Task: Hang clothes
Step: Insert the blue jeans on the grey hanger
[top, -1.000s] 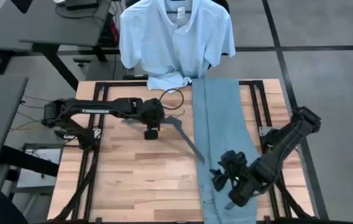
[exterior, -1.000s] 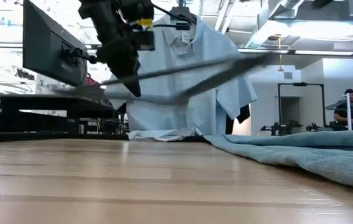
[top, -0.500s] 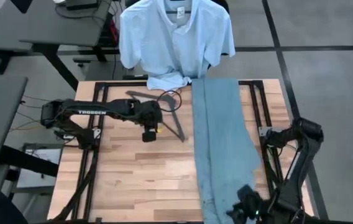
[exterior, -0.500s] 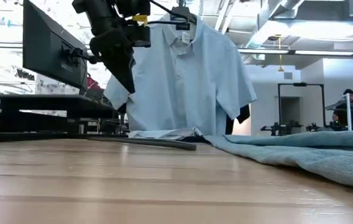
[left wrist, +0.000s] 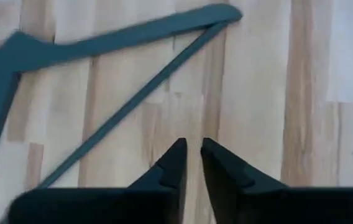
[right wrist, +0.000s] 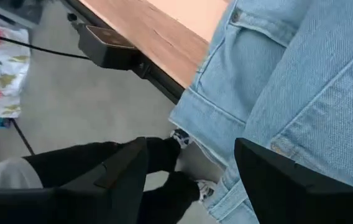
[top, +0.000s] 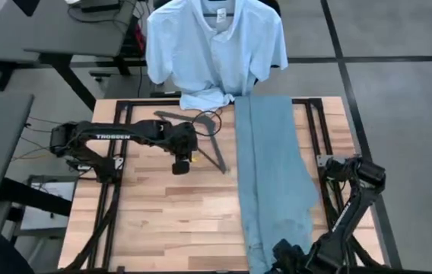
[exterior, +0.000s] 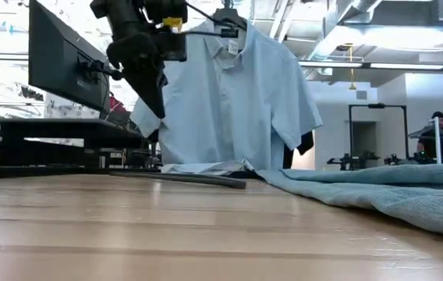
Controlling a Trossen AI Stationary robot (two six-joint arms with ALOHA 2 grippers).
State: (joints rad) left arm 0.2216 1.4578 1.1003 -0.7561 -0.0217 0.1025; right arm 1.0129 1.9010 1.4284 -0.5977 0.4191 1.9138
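Pale planked wood table (top: 163, 213), matt grey hanger (left wrist: 102, 74), coarse denim jeans (right wrist: 313, 81), smooth cloth shirt (top: 216, 53).

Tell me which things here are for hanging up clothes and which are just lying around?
For the job: jeans flat on the table; gray hanger beside them; pale shirt already hung; left gripper above the wood, right gripper at the waistband.

Just around: monitor; desk.
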